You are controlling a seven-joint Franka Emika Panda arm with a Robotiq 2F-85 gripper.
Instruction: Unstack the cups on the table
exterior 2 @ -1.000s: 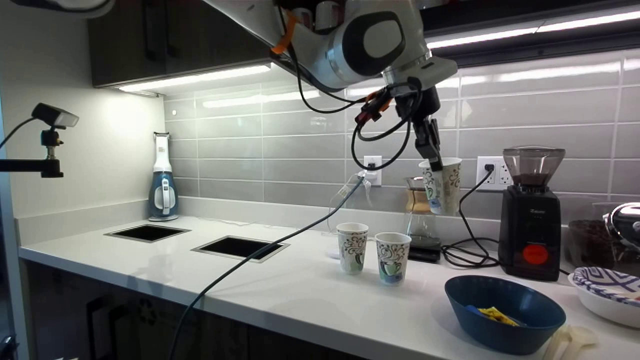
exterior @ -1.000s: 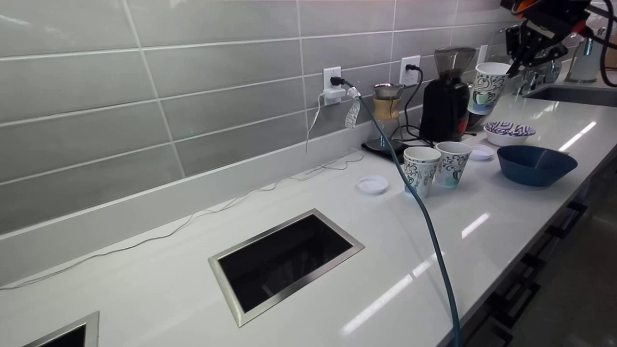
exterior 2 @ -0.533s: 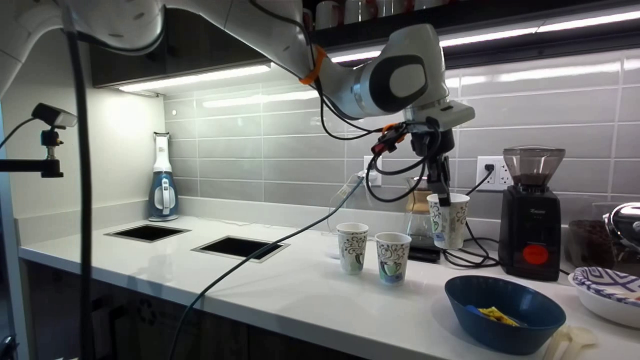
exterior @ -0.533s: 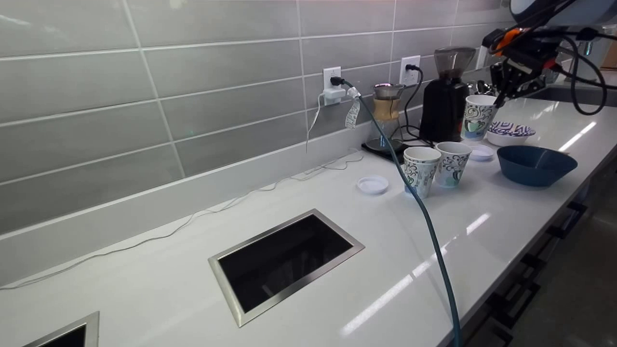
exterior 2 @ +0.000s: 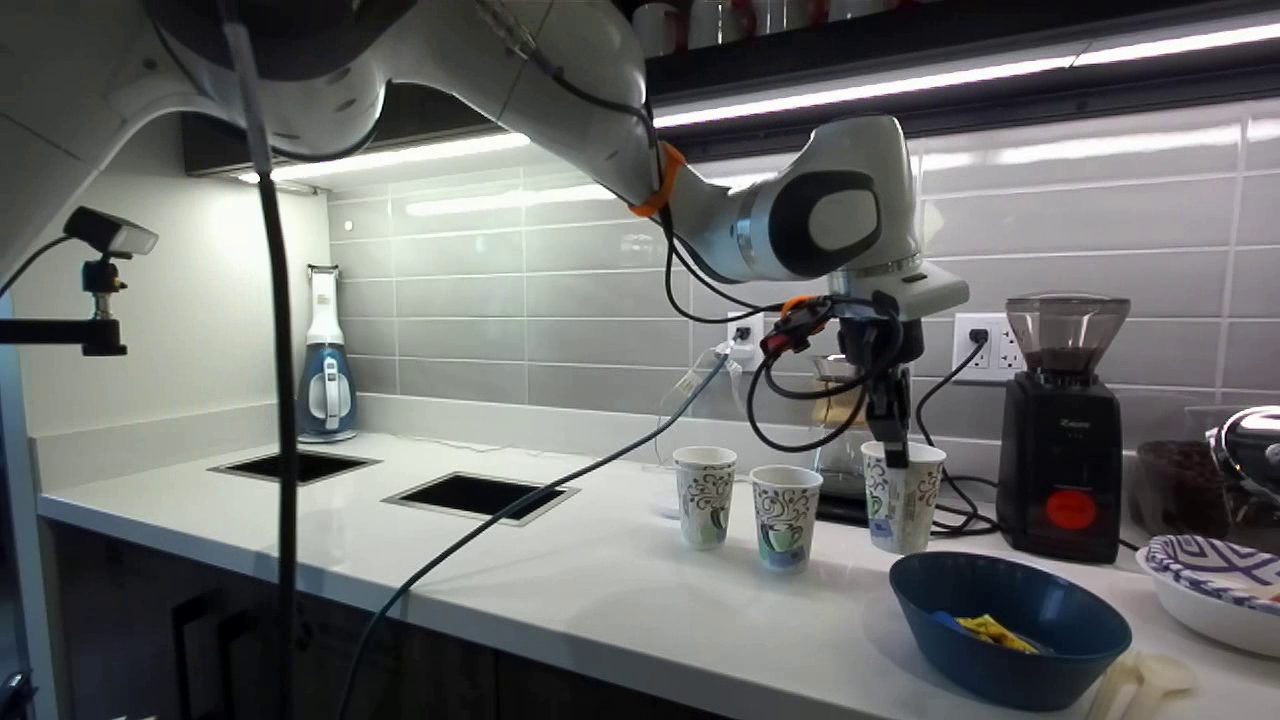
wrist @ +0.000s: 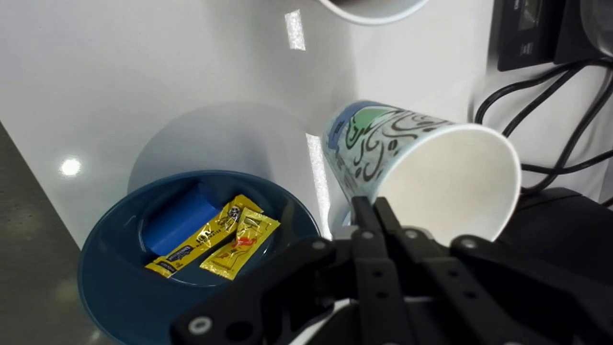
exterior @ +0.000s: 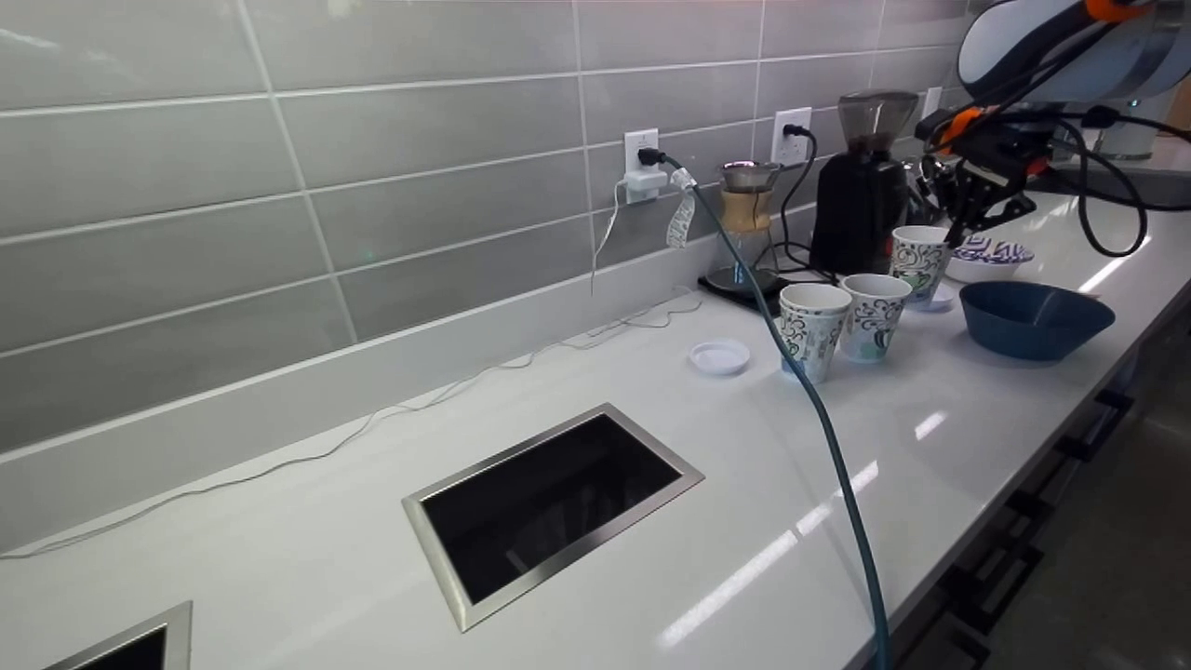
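My gripper (wrist: pixel 372 202) is shut on the rim and wall of a white patterned cup (wrist: pixel 368 143), one finger inside and one outside. In both exterior views this cup (exterior: pixel 916 263) (exterior 2: pixel 912 515) hangs upright below the gripper (exterior 2: pixel 893 455). Its base is at or just above the white countertop (exterior 2: pixel 640 600); I cannot tell if it touches. A single cup (exterior 2: pixel 785 520) stands left of it in that exterior view. Further left is another cup (exterior 2: pixel 705 500) with a double rim, like nested cups. A cup rim (wrist: pixel 378 20) shows at the wrist view's top.
A dark blue bowl (exterior 2: pixel 1010 640) with yellow packets stands close to the held cup. A black grinder (exterior 2: pixel 1060 460), a glass coffee maker (exterior: pixel 744 214) and black cables (wrist: pixel 570 124) are behind. A white disc (exterior: pixel 719 356) lies near the cups. A teal cord (exterior: pixel 833 447) crosses the countertop.
The gripper has come down with the held cup, from well above the countertop until the cup's base is near it, shifting slightly right in an exterior view. The standing cups have not moved.
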